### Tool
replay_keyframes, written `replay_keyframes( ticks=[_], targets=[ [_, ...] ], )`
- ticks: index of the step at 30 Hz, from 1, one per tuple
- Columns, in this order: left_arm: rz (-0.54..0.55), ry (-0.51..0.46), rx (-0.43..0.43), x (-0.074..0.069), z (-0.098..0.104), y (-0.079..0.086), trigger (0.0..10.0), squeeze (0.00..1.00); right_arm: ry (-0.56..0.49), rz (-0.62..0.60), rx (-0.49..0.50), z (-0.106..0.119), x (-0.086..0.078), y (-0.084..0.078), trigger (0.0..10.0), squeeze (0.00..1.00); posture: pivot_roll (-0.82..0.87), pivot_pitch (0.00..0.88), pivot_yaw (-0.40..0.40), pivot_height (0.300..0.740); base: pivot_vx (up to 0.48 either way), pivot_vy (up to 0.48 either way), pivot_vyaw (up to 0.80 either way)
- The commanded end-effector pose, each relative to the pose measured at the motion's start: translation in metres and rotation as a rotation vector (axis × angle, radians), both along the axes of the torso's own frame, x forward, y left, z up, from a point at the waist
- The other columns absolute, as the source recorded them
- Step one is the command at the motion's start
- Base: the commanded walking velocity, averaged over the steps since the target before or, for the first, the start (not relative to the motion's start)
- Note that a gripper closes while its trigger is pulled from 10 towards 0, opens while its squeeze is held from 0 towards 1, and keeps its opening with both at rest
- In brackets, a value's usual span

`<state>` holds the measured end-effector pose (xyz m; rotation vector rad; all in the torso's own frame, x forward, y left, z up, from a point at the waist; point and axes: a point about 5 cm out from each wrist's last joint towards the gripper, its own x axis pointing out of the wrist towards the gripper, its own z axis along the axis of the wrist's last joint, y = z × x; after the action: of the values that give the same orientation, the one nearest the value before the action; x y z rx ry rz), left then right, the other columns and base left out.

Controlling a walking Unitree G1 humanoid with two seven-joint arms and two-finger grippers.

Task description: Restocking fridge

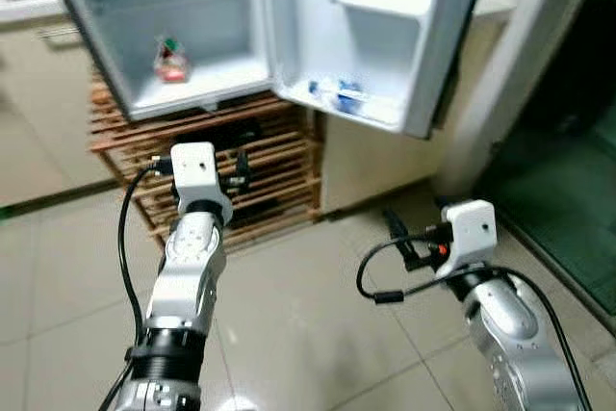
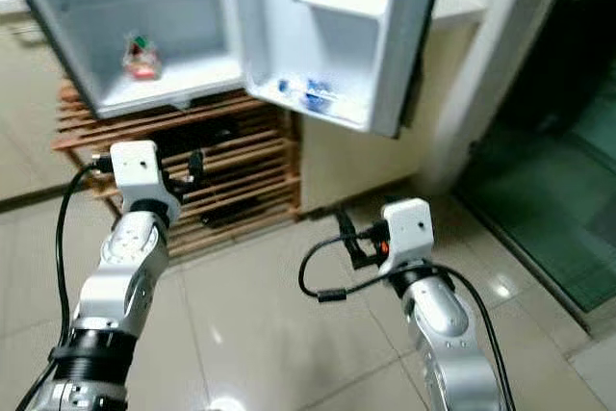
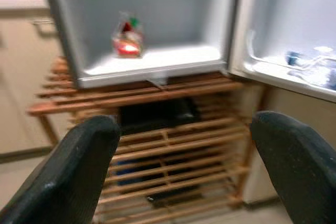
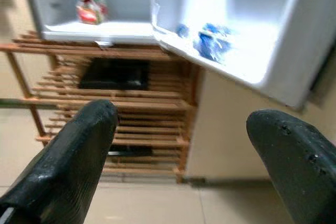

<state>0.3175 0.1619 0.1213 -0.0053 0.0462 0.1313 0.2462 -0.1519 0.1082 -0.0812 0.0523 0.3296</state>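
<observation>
Facing the open fridge [image 1: 183, 36], both my left gripper [image 3: 184, 171] and right gripper [image 4: 178, 156] gape empty, so I should fetch stock first.

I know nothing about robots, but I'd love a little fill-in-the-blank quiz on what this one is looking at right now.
1. The fridge door stands ____.
2. The fridge rests on a slatted rack made of ____.
3. The red packet sits inside the fridge on its ____ shelf.
4. The left gripper and right gripper both hold ____.

Missing words: open; wood; bottom; nothing
</observation>
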Motion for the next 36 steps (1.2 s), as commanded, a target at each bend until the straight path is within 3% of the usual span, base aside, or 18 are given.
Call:
replay_keyframes(
  ticks=[1, 12, 18, 20, 22, 23, 26, 29, 32, 36],
  targets=[
    [-0.002, -0.006, 0.010, 0.003, 0.002, -0.005, 10.0, 0.00, -0.026, 0.001, -0.018, 0.005, 0.002, -0.002, 10.0, 0.00, -0.19, 0.000, 0.028, 0.740, 0.281, -0.386, 0.55],
    [-0.049, -0.038, 0.014, -0.004, 0.004, -0.005, 10.0, 0.00, -0.021, -0.048, -0.042, 0.004, 0.009, -0.002, 10.0, 0.00, -0.18, 0.000, 0.025, 0.740, 0.284, -0.384, 0.45],
    [-0.148, -0.011, -0.046, -0.009, -0.007, -0.023, 10.0, 0.00, -0.015, -0.086, -0.029, 0.002, 0.012, -0.007, 10.0, 0.00, -0.17, 0.000, 0.024, 0.740, 0.179, -0.264, 0.00],
    [-0.184, -0.099, -0.061, -0.011, 0.005, -0.022, 10.0, 0.00, -0.047, -0.121, -0.017, 0.007, 0.012, -0.010, 10.0, 0.00, -0.17, 0.000, 0.025, 0.740, 0.000, 0.000, 0.00],
    [-0.236, -0.271, -0.015, -0.020, 0.024, -0.015, 10.0, 0.00, -0.100, -0.189, 0.054, 0.014, 0.010, -0.018, 10.0, 0.00, -0.17, 0.000, 0.022, 0.740, 0.000, 0.000, 0.00],
    [-0.286, -0.343, 0.042, -0.032, 0.031, -0.012, 10.0, 0.00, -0.146, -0.243, 0.104, 0.018, 0.005, -0.028, 10.0, 0.00, -0.17, 0.000, 0.022, 0.740, 0.000, 0.000, 0.00],
    [-0.257, -0.309, 0.039, -0.044, 0.024, -0.001, 10.0, 0.00, -0.179, -0.301, 0.117, 0.018, -0.006, -0.041, 10.0, 0.00, -0.17, 0.000, 0.014, 0.740, 0.000, 0.000, 0.00],
    [-0.258, -0.313, 0.065, -0.051, 0.021, -0.001, 10.0, 0.00, -0.121, -0.340, 0.179, 0.010, -0.010, -0.047, 10.0, 0.00, -0.17, 0.000, 0.011, 0.740, 0.000, 0.000, 0.00],
    [-0.317, -0.298, 0.163, -0.040, 0.022, -0.021, 10.0, 0.00, -0.112, -0.338, 0.140, 0.008, -0.002, -0.045, 10.0, 0.00, -0.16, 0.000, 0.005, 0.740, 0.000, 0.000, 0.00],
    [-0.287, -0.311, 0.099, -0.029, 0.029, -0.019, 10.0, 0.00, -0.150, -0.317, 0.131, 0.016, 0.010, -0.041, 10.0, 0.00, -0.16, 0.000, 0.019, 0.740, 0.000, -0.415, 0.00]
  ],
)
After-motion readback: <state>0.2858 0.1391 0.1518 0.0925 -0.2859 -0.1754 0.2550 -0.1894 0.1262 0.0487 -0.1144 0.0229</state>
